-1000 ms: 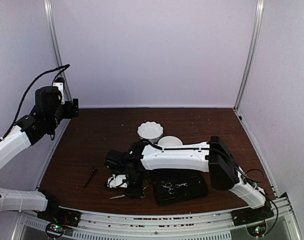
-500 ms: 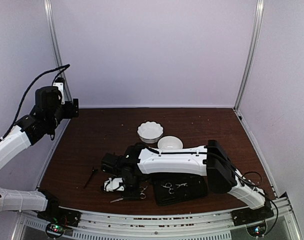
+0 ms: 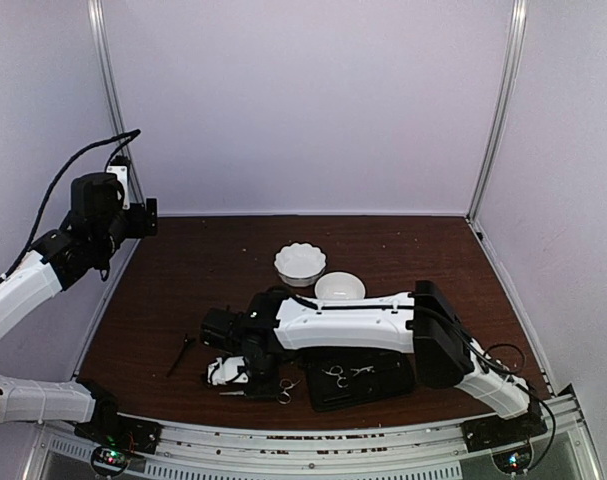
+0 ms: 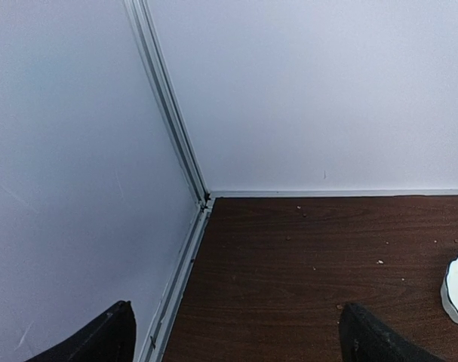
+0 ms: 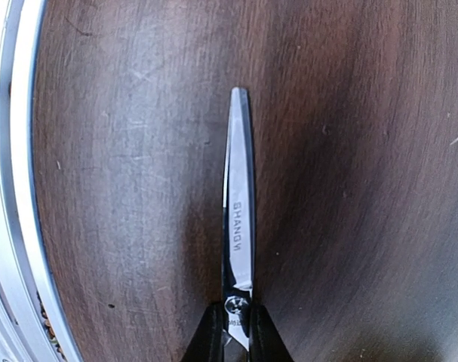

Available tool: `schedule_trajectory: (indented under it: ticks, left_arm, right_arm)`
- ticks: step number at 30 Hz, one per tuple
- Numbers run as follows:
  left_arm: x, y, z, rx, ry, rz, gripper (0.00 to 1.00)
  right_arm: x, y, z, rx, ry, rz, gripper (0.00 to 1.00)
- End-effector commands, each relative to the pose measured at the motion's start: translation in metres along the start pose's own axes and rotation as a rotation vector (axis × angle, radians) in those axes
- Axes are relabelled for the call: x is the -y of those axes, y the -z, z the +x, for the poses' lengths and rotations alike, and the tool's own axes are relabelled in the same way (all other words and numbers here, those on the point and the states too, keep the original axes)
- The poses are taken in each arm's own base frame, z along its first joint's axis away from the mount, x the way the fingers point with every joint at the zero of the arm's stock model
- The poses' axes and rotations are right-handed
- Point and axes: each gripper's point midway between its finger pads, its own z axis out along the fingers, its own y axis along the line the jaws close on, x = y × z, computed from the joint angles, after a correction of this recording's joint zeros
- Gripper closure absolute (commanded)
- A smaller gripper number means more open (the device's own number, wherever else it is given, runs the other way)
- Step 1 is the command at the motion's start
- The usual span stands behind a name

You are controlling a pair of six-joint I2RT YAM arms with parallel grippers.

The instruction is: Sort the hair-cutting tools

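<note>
Silver scissors (image 5: pixel 238 219), blades closed, over dark wood table (image 5: pixel 123 188), right gripper (image 5: pixel 236 335) pinching their pivot, left gripper (image 4: pixel 240 339) spread wide.

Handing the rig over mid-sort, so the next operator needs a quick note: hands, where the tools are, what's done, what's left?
Left hand: open, empty, raised near the back-left wall corner.
Right hand: shut on slim silver metal scissors at the pivot, low over the brown wooden table near its front edge.
Second silver scissors: lying on the black rectangular case.
Thin black stick-like clip: on the table, left of the right hand.
Done: apparently one pair placed. Left: held scissors, then the clip.
</note>
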Motion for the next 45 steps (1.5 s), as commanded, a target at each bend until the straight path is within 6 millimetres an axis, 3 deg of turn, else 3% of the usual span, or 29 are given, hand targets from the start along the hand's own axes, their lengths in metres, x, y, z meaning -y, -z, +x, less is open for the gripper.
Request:
schedule_trajectory:
  ticks: [1,6,9,12,15,17,23,28,32,37,41,45]
  left_arm:
    - [-0.004,0.008,-0.022,0.068,0.032,0.009,0.03]
    - [-0.005,0.006,-0.021,0.059,0.015,-0.006,0.03]
    - [-0.006,0.004,-0.020,0.058,0.004,-0.019,0.02]
    - [-0.007,0.001,-0.016,0.052,-0.020,-0.037,0.02]
    - [-0.001,-0.003,-0.013,0.036,-0.048,-0.019,0.04]
    - [0.013,-0.005,-0.011,0.020,-0.053,0.051,0.07]
    - [0.086,-0.003,-0.001,-0.058,-0.112,0.336,0.14]
    - [0.160,0.032,0.014,-0.108,-0.246,0.523,0.14]
    - [0.220,0.067,0.048,-0.183,-0.300,0.716,0.14]
    - [0.269,0.111,0.101,-0.251,-0.427,0.845,0.17]
    - [0.285,0.126,0.143,-0.348,-0.487,0.855,0.21]
    - [0.296,0.138,0.168,-0.434,-0.474,0.911,0.29]
  right_arm:
    - [0.012,0.048,-0.013,0.078,0.032,0.090,0.99]
    - [0.015,0.096,-0.028,0.185,0.035,0.122,1.00]
    - [0.011,0.109,-0.027,0.206,0.035,0.107,1.00]
    - [0.004,0.113,-0.015,0.177,0.044,0.088,1.00]
    - [-0.001,0.110,0.015,0.110,0.061,0.076,1.00]
    - [-0.001,0.111,0.033,0.092,0.056,0.081,1.00]
    - [-0.001,0.120,0.096,0.049,0.043,0.089,1.00]
    - [0.010,0.122,0.158,-0.002,-0.027,0.111,1.00]
    - [0.010,0.125,0.214,-0.044,-0.069,0.102,1.00]
    - [-0.004,0.122,0.290,-0.145,-0.048,0.114,1.00]
    - [-0.008,0.119,0.334,-0.235,-0.025,0.154,1.00]
    - [-0.011,0.119,0.357,-0.280,0.021,0.175,1.00]
